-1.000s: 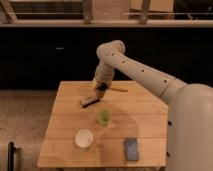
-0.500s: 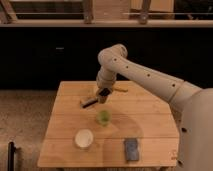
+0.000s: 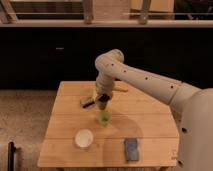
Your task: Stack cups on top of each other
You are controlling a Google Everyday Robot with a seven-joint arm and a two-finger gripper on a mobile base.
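Note:
The lime-green cup (image 3: 104, 118) stands upright near the middle of the wooden table (image 3: 150, 120). The cream-white cup (image 3: 84, 138) stands to its front left, apart from it. My gripper (image 3: 103, 100) hangs from the white arm directly above the green cup, a short way over its rim.
A flat dark grey rectangle (image 3: 131, 148) lies near the table's front right. A small dark block (image 3: 87, 102) lies at the back left, beside the gripper. A thin yellowish object (image 3: 121, 90) lies at the back. A dark counter runs behind the table.
My gripper has come forward and down from over the back of the table to just above the green cup. The cups have not moved.

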